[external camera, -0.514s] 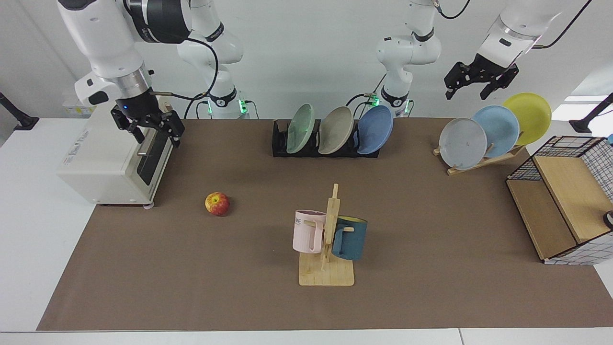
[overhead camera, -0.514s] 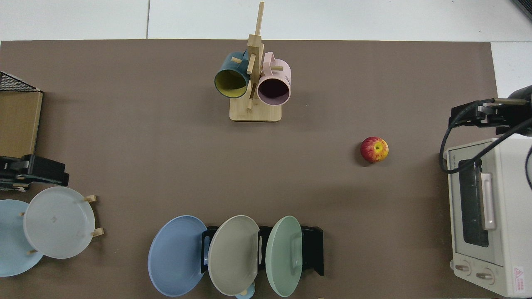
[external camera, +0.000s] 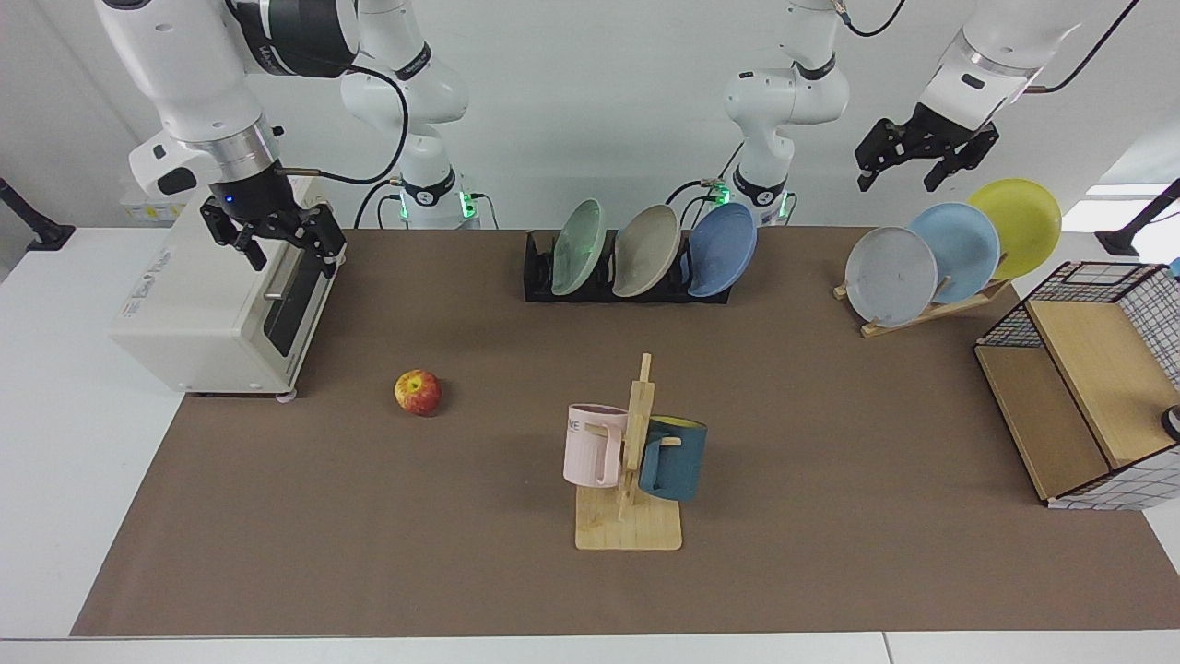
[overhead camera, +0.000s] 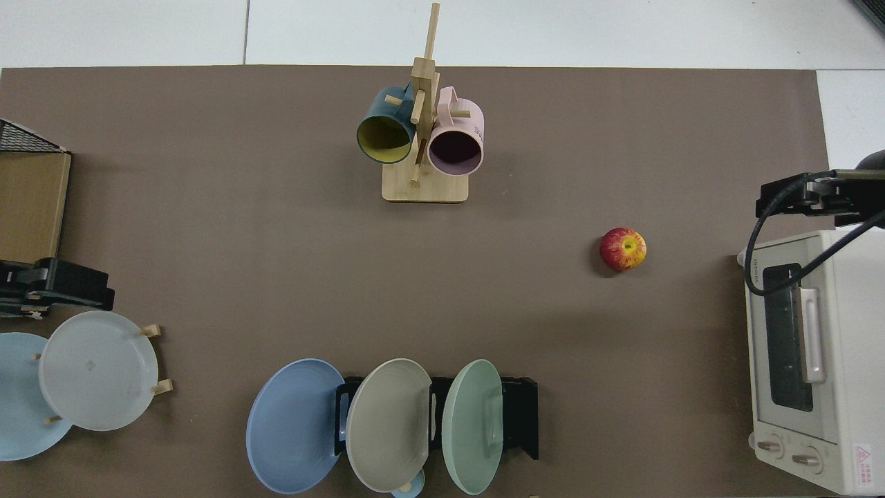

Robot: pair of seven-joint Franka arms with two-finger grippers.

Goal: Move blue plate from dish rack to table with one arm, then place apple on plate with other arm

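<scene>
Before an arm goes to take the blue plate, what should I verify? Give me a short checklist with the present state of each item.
1. Blue plate stands in the dish rack, at its end: ok.
2. Left gripper open, empty, above the wooden rack: ok.
3. Right gripper open, empty, over the toaster oven: ok.
4. Bare table before the dish rack for the plate: ok.
5. Apple free on the table: ok.
6. Plate touching the beige plate: cannot tell.
</scene>
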